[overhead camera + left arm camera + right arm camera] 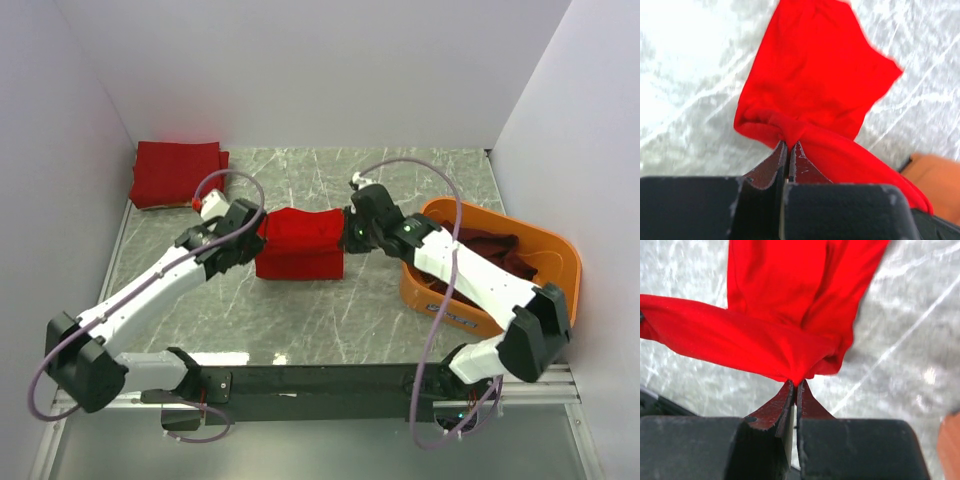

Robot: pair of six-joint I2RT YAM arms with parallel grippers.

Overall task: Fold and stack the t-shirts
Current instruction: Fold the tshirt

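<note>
Both grippers pinch the same bright red t-shirt (300,245). The left gripper (789,146) is clamped on its left edge and the right gripper (795,385) on its right edge. The cloth sags between them above the middle of the table (330,320). A folded red t-shirt (178,172) lies at the far left corner, and a maroon t-shirt (497,250) sits in the orange tub (560,250). For a good fold, we judge both pinches should stay level with the cloth taut. We lower evenly and let go only once the edges line up flat.

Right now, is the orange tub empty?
Not empty: dark maroon cloth lies bunched inside the tub.
</note>
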